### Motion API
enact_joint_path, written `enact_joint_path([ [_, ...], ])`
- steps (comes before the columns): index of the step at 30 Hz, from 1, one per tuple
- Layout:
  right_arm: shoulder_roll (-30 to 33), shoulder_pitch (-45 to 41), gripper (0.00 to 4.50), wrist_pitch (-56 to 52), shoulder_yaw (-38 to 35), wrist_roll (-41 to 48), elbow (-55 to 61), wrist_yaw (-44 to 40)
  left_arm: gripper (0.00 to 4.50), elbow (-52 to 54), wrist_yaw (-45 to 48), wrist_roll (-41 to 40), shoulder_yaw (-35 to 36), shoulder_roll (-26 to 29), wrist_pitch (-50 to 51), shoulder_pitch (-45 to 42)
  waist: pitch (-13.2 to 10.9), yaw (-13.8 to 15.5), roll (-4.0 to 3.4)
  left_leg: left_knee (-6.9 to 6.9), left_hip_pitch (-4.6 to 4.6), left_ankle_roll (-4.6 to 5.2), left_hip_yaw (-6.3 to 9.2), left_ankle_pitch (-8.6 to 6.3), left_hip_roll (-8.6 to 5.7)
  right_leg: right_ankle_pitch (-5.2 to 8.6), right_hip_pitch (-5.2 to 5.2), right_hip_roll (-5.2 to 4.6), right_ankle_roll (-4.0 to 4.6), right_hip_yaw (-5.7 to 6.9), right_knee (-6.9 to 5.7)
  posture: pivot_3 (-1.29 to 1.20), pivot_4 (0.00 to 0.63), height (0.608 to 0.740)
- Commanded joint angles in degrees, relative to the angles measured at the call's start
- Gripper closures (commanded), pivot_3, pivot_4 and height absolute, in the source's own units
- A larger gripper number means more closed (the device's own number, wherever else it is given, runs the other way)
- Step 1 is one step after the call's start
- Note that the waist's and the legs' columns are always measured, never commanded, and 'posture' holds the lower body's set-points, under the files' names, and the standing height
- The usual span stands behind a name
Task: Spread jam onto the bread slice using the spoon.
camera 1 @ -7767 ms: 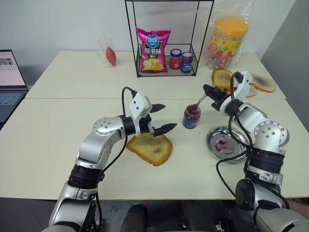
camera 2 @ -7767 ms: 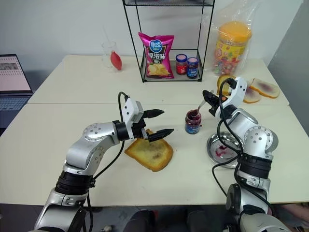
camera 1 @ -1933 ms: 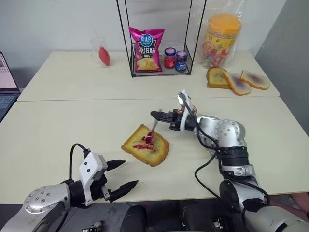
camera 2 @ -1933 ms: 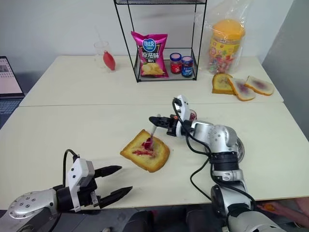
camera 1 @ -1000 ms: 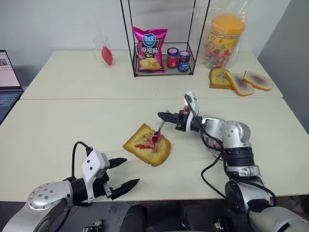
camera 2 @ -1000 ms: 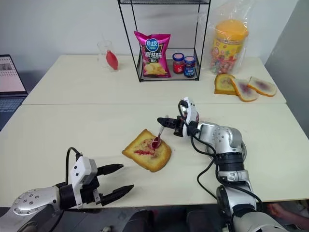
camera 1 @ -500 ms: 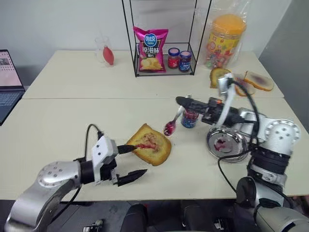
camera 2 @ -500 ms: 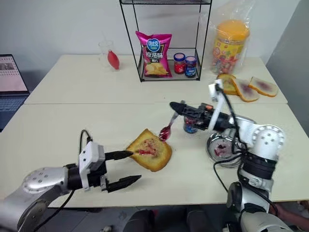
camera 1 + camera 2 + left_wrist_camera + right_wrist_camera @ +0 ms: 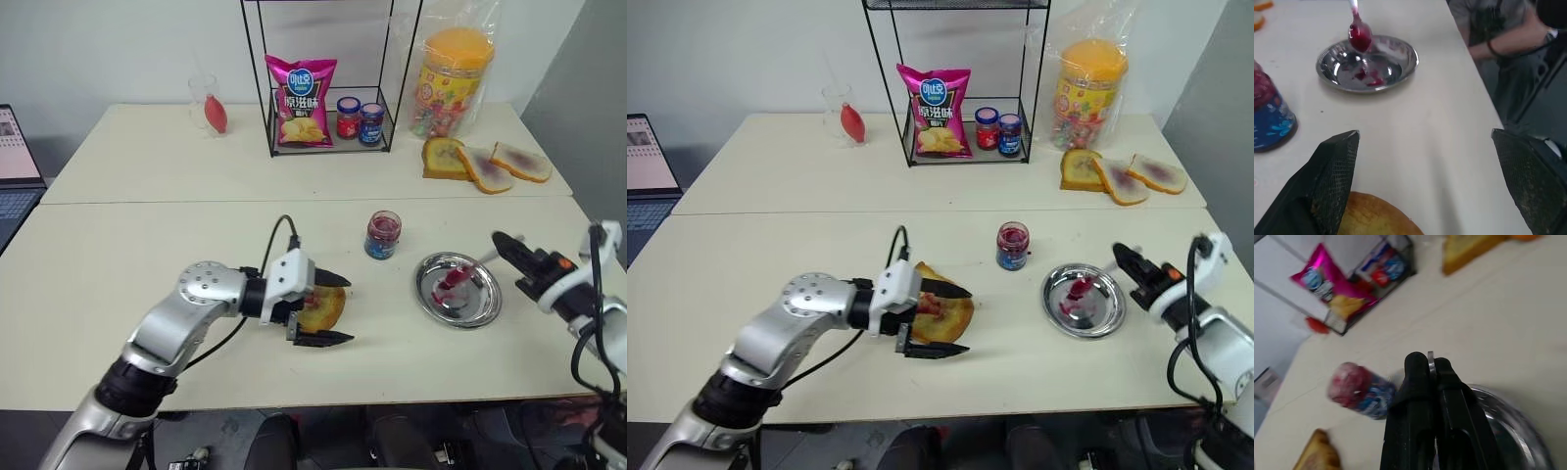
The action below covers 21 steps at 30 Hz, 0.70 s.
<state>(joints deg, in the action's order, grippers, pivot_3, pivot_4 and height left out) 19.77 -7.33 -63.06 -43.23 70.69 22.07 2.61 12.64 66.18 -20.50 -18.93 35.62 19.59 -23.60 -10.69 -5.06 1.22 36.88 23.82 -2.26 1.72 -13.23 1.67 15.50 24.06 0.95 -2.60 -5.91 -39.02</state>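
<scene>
Two grippers: left gripper [image 9: 328, 311] spread apart above bread slice [image 9: 321, 307] near table's front edge; right gripper [image 9: 509, 252] clamped on spoon [image 9: 460, 276] over steel dish [image 9: 480, 311]. We judge bread soft, crumbly; take by crust. Spoon stiff, slippery; jam [image 9: 382, 227] sticky.

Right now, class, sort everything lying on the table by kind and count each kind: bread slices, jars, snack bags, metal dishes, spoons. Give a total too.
Bread slices: 4 (one by the left gripper, three at the far right)
Jars: 4 (open jam jar, two lidded jars, big sweets jar)
Snack bags: 1
Metal dishes: 1
Spoons: 1
Total: 11
</scene>
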Motion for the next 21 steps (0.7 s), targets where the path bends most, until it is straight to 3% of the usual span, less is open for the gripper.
enact_joint_path([
  [1,-0.5,0.64,4.49,7.0,1.2,-2.06,-1.1,-2.47,0.0,-1.3,-0.5,1.78,-0.23,-2.4,-2.75,-2.12,0.0,-0.01,0.0,0.01,0.0,0.0,0.0,0.0,0.0,-0.02,0.0,0.0,-0.03,-0.01,0.0,0.0,0.15,0.74],
  [10,0.9,0.2,4.49,14.12,5.03,-7.07,-12.7,-9.74,0.0,-1.6,-2.4,2.76,0.06,-5.96,-1.68,-3.07,0.02,0.32,-0.03,0.06,0.01,0.01,-0.03,0.01,-0.02,-0.05,-0.05,-0.02,-0.08,-0.03,0.06,0.0,0.15,0.74],
  [21,2.46,-0.3,2.22,15.6,6.28,-7.49,-16.2,-11.68,0.0,0.87,-3.85,2.67,1.25,-4.87,-0.91,-0.75,0.03,0.41,-0.04,0.08,0.01,0.01,-0.01,0.01,-0.03,-0.05,-0.07,-0.02,-0.08,-0.02,0.03,0.0,0.15,0.74],
])
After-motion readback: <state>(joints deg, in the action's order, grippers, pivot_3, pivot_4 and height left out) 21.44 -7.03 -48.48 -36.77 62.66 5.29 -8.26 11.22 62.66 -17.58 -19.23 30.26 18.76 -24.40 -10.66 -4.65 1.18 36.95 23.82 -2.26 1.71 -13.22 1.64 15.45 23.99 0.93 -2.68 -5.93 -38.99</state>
